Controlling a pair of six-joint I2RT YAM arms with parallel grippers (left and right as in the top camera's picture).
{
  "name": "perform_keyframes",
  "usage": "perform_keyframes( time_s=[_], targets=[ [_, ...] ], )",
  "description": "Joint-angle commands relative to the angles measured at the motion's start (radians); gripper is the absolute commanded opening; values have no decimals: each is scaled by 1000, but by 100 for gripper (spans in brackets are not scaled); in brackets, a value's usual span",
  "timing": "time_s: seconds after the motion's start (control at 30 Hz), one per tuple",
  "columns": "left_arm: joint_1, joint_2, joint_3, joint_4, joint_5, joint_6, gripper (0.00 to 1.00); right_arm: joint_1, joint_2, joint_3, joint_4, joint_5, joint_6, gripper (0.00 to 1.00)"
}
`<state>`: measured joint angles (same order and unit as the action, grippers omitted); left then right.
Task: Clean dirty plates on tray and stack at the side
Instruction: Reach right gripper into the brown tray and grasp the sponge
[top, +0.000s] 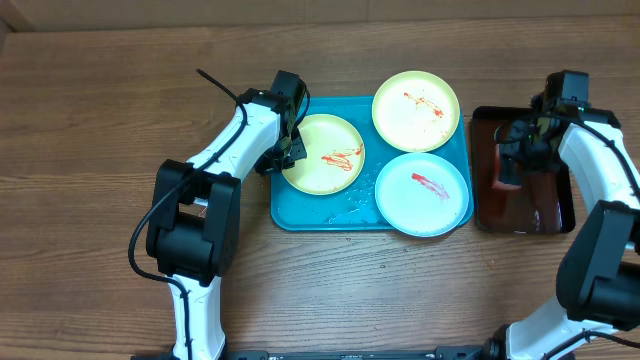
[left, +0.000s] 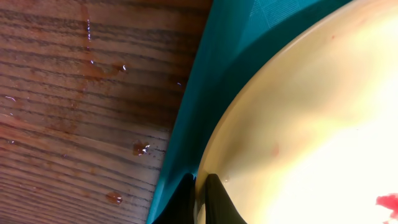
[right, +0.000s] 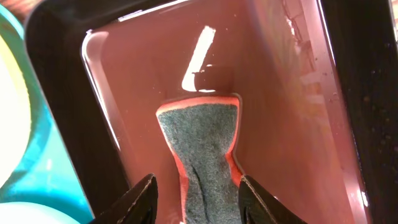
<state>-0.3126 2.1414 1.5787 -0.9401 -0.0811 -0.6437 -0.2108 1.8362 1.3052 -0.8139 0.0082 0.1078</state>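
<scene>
Three plates lie on the turquoise tray (top: 300, 215): a yellow-green one (top: 322, 155) at the left, a second yellow-green one (top: 416, 110) at the back right and a light blue one (top: 422, 194) at the front right. All carry red sauce smears. My left gripper (top: 288, 150) is shut on the left plate's rim; the left wrist view shows its fingers (left: 200, 180) pinching the rim of this plate (left: 298, 137) over the tray (left: 205, 81). My right gripper (top: 512, 155) is open. Its fingers (right: 196, 178) straddle a grey and orange sponge (right: 202, 143) with gaps on both sides.
The sponge lies in a dark red-brown tray (top: 555, 210) with black edges (right: 56, 74), holding shallow liquid, right of the turquoise tray. Reddish droplets (left: 114, 198) wet the wooden table (top: 100, 100) left of the turquoise tray.
</scene>
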Motion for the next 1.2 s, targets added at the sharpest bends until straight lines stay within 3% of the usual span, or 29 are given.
perform_keyframes(
  time_s=[0.0,0.5,0.8,0.93,1.17],
  targets=[
    [3,17,-10,-1,-72,19,4,-8,34,18,-1,17,-8,44],
    [4,17,-10,-5,-76,19,4,-8,42,-122,111,-2,-7,40],
    [47,16,24,-60,-76,100,4,-8,42,-141,172,-31,-3,24],
    [64,16,54,-91,-76,124,4,-8,42,-141,190,-40,27,4],
    [66,16,60,-95,-75,128,4,-8,42,-141,173,-39,49,4]
  ],
)
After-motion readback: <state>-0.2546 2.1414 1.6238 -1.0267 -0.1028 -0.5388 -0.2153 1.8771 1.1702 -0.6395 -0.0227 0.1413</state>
